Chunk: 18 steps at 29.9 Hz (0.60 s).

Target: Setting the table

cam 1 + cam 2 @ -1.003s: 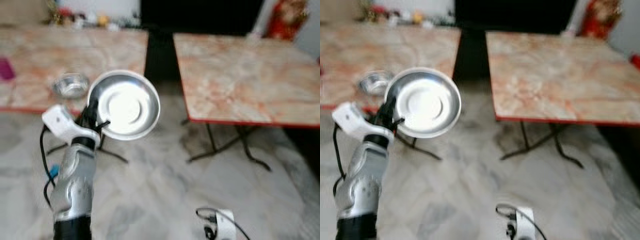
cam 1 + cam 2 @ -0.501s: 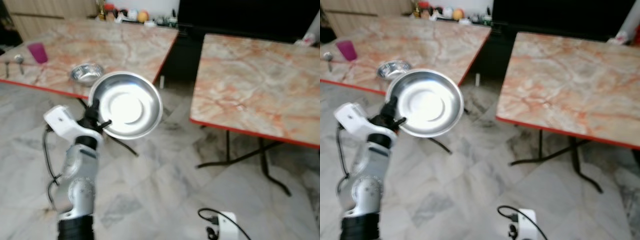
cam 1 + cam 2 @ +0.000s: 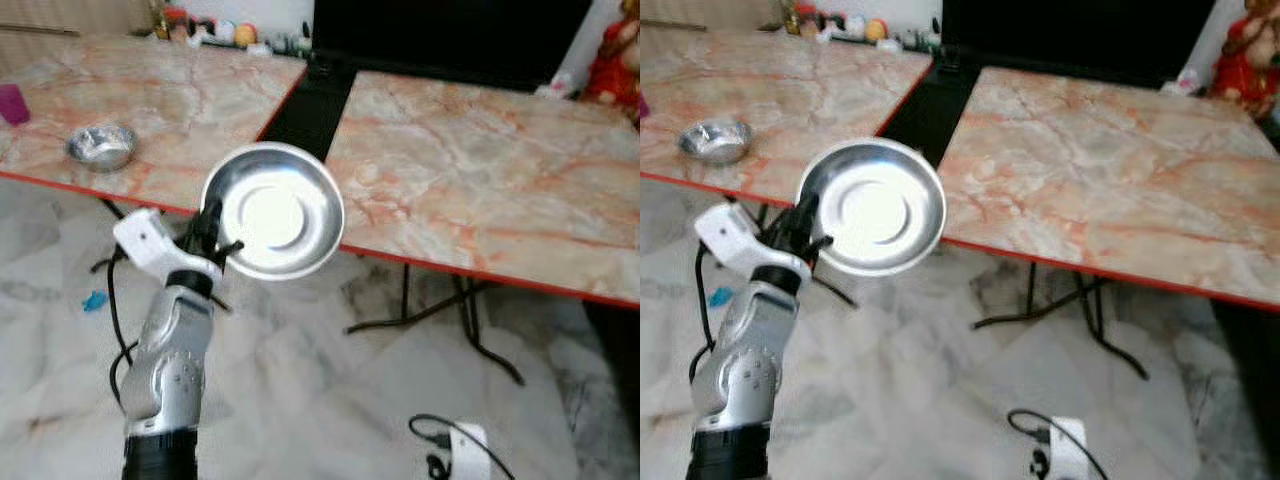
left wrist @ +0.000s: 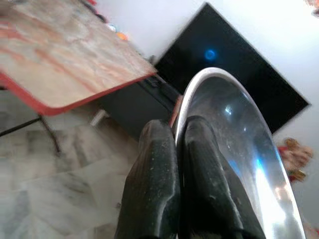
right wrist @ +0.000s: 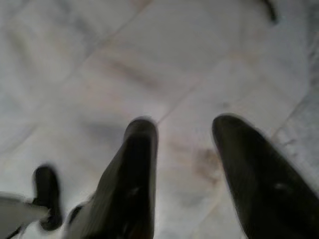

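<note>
Plate point(image 3: 272, 210) rim pinched in left pincer point(image 3: 210, 236).

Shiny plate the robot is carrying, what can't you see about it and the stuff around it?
- Steel plate: its underside faces away in the eye views; the left gripper covers part of its rim in the left wrist view.
- Small bowl: too far off to see what is inside.
- Things at the back of the left table: too small and blurred to name.
- Right gripper: blurred, hanging over floor.
</note>
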{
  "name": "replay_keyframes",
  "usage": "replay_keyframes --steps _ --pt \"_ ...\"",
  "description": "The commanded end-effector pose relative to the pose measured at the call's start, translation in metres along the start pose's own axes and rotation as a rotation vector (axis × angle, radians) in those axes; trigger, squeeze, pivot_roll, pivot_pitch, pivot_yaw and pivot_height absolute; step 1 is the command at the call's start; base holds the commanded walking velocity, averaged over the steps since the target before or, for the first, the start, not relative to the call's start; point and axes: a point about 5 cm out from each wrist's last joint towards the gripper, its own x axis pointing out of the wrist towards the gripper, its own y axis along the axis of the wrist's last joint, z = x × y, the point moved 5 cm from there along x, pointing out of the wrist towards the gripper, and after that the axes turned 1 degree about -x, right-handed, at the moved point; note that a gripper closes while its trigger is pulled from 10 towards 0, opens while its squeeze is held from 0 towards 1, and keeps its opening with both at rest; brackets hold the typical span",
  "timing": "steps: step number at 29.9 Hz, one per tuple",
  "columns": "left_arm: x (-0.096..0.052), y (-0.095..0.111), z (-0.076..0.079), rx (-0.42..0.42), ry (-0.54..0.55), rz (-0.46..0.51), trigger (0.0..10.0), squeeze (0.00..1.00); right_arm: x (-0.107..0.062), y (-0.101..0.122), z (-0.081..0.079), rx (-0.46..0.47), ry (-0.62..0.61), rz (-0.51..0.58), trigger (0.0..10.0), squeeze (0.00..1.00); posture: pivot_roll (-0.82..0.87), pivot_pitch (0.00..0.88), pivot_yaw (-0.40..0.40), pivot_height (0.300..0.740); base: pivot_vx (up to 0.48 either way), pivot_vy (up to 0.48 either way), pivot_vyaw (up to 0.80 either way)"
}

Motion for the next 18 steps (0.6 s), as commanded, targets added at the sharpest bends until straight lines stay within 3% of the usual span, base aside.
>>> replay_keyframes --steps 1,8,10,18 --pt "0.001 0.004 0.005 0.001 -0.017 0.018 10.0 0.0 -0.001 -0.006 0.0 0.011 -0.001 -0.011 10.0 0.0 0.12 0.031 -0.072 0.74 0.0 -0.349 0.0" --pt "0.0 0.001 0.002 0.037 -0.028 -0.007 10.0 0.0 -0.001 -0.005 0.001 0.012 -0.003 -0.009 10.0 0.0 0.12 0.031 -0.064 0.74 0.0 -0.346 0.0" --pt "0.0 0.0 0.002 0.095 -0.061 -0.038 10.0 0.0 -0.001 -0.004 0.001 0.023 -0.009 -0.006 10.0 0.0 0.14 0.025 -0.041 0.74 0.0 -0.347 0.0" --pt "0.003 0.012 -0.008 0.2 -0.087 -0.068 10.0 0.0 0.0 -0.002 -0.004 0.058 -0.018 -0.003 10.0 0.0 0.17 0.0 -0.001 0.74 0.0 -0.339 0.0"
